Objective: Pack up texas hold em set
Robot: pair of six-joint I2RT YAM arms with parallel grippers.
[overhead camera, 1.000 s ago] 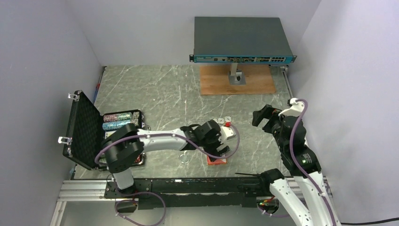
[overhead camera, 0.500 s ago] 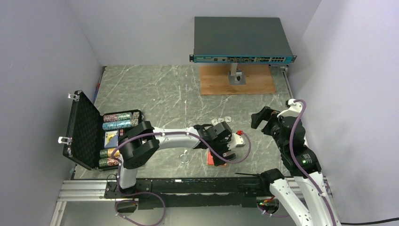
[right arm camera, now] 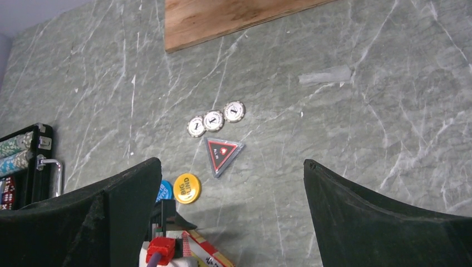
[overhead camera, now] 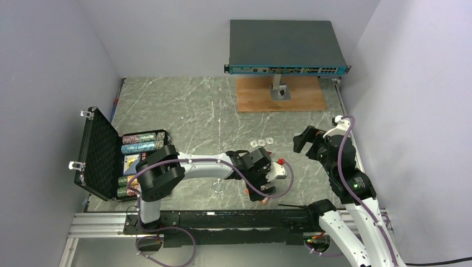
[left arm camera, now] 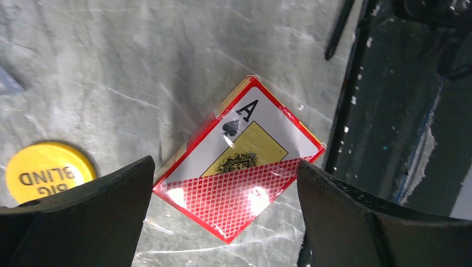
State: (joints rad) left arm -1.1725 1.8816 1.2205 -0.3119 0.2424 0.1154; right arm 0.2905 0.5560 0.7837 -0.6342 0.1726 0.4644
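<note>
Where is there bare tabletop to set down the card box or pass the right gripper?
Free: the grey marble tabletop between the open black briefcase and the wooden board; also the stretch right of the red triangular token. Crowded: around the open left gripper, where the red-yellow card box, yellow disc and three silvery chips cluster.

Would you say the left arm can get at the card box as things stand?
Probably yes: the left gripper is open directly over the card box, which lies uncovered on the table. The yellow disc sits off to one side.
</note>
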